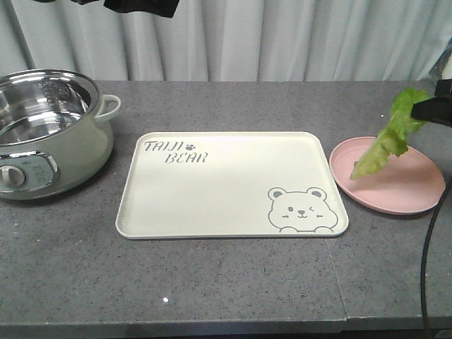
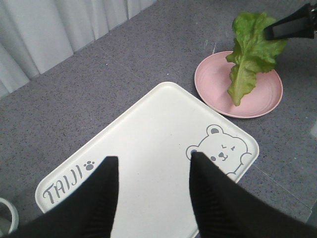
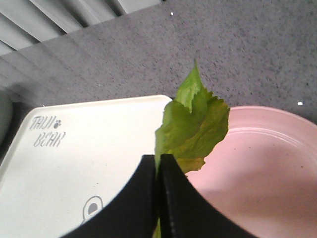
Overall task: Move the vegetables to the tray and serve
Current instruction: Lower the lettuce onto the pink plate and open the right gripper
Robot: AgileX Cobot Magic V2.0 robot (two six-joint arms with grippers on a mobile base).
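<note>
A green lettuce leaf, the vegetables [image 1: 387,140] [image 2: 250,54] [image 3: 194,126], hangs above the pink plate [image 1: 402,191] [image 2: 213,82] [image 3: 257,168], its lower tip near the plate's surface. My right gripper [image 3: 157,157] [image 1: 418,111] [image 2: 270,32] is shut on the leaf's upper end. The cream tray [image 1: 212,205] [image 2: 148,129] [image 3: 89,148], with "TAIJI BEAR" lettering and a bear face, lies in the middle of the table with nothing on it. High above the tray hangs my left gripper [image 2: 154,161], open and holding nothing.
A pale green electric pot [image 1: 49,131] with a steel bowl stands at the left of the grey table. A grey curtain hangs along the far edge. A black cable [image 1: 425,261] runs down at the right.
</note>
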